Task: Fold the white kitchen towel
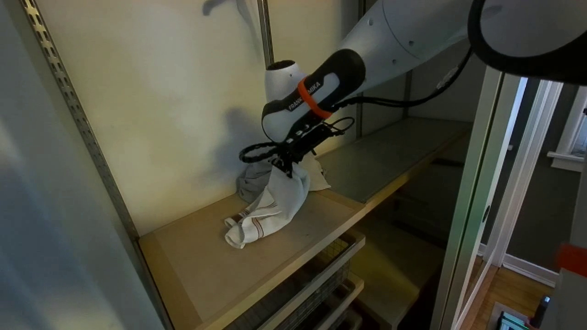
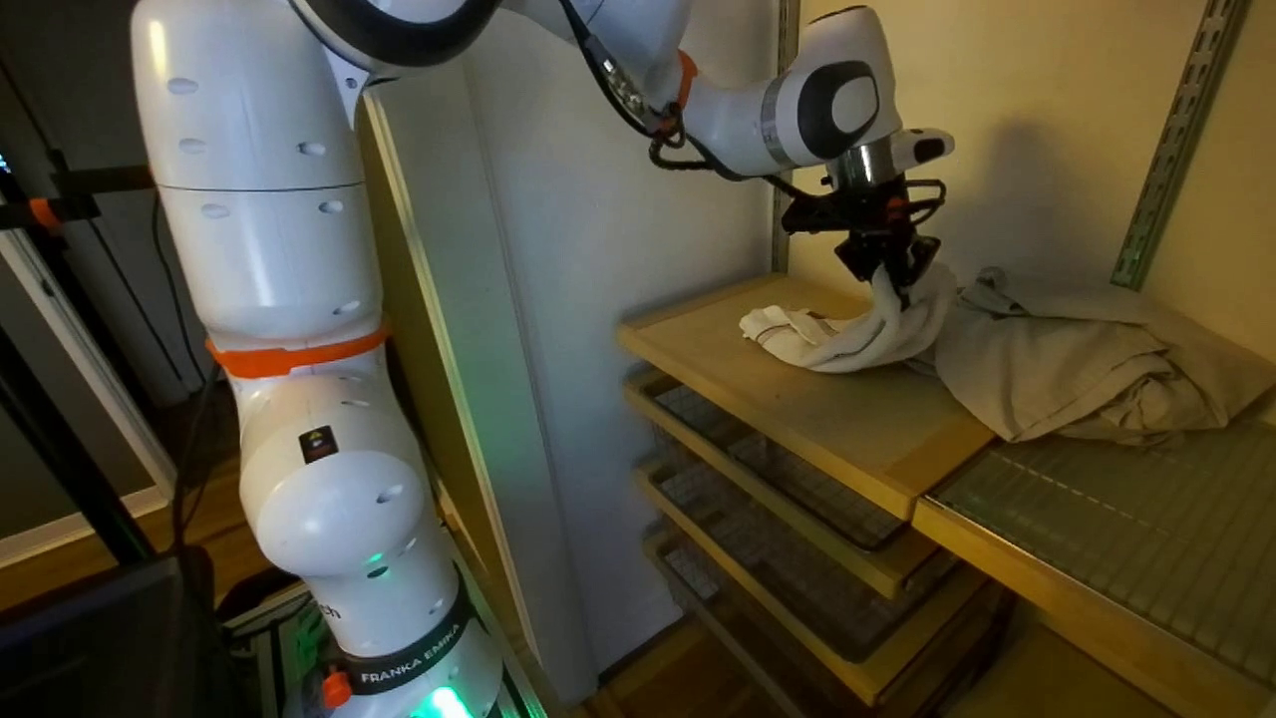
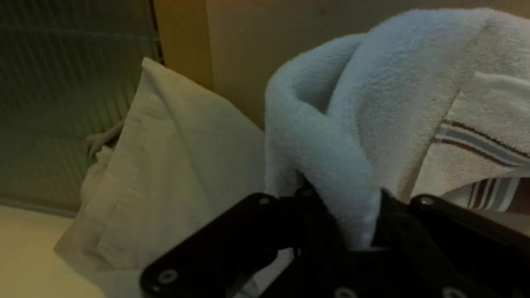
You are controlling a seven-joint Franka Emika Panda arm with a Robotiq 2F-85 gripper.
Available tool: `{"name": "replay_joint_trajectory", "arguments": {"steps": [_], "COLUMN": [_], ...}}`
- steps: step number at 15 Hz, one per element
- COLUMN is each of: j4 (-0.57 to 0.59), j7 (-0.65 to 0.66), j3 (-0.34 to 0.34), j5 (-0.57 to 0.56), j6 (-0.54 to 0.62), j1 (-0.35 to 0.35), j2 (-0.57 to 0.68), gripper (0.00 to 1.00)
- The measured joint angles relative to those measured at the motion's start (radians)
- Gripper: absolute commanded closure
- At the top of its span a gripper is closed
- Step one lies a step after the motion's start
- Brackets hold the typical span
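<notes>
The white towel (image 1: 282,208) has a fluffy face and dark red and grey stripes. It lies bunched on the wooden shelf, and part of it is raised. It also shows in an exterior view (image 2: 847,344) and in the wrist view (image 3: 397,87). My gripper (image 1: 283,170) points down at the raised part. In the wrist view, my gripper (image 3: 343,194) has a thick fold of the towel pinched between its two fingers. It is also seen in an exterior view (image 2: 890,281). The striped end of the towel rests on the shelf. Its underside is hidden.
A crumpled grey-beige cloth (image 2: 1057,359) lies beside the towel, against the back wall (image 1: 160,114); it shows in the wrist view (image 3: 178,174) too. The wooden shelf (image 1: 202,270) meets a ribbed glass shelf (image 1: 380,146). Wire drawers (image 2: 758,499) are below. A side panel (image 1: 69,206) bounds the shelf.
</notes>
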Motion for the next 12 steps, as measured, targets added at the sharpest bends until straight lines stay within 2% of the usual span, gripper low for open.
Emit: {"name": "replay_joint_trajectory", "arguments": {"steps": [5,7,9,12], "j4": [-0.096,-0.136,-0.171,-0.224], "j7": [0.232,0.311,0.343,0.343], "j3": [0.020,0.039,0.058,0.082], "j5": [-0.398,-0.495,-0.517,-0.489], "j6": [0.127,0.173,0.207,0.284], "j1": [0.059,0.072,0.078,0.082], "j2": [-0.059,-0.077,-0.088,-0.096], "gripper": [0.96,0.96,0.96,0.96]}}
